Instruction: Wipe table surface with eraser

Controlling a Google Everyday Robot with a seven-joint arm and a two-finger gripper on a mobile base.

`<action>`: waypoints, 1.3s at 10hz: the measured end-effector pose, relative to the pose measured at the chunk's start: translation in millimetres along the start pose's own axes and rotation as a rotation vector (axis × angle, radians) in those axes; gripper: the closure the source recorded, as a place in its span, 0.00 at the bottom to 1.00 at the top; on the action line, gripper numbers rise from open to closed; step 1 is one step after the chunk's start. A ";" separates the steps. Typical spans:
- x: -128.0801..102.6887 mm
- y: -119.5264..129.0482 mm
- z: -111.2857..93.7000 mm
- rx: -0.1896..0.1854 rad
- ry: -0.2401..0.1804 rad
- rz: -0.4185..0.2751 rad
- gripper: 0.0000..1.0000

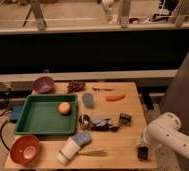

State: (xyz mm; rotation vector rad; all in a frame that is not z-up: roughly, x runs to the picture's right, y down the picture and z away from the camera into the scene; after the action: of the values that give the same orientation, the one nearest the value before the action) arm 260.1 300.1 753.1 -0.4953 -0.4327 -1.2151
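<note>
Sitting right at the probably light, stiff eraser [143,155], the gripper [143,146] should take its long sides; its opening I cannot tell.

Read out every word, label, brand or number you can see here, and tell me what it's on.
No text can be read anywhere.
White cup, lying on its side: no print can be made out.
Green tray, eraser, table surface: no visible lettering.
The tool, by the eraser near the table's front right corner: no marking shows.
</note>
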 end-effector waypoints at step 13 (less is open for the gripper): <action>-44.7 -138.4 2.8 0.049 -0.064 -0.245 0.92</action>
State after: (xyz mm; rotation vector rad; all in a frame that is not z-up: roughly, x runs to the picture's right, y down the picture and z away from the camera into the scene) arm 114.8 299.2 747.9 -0.4491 -0.5890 -1.4233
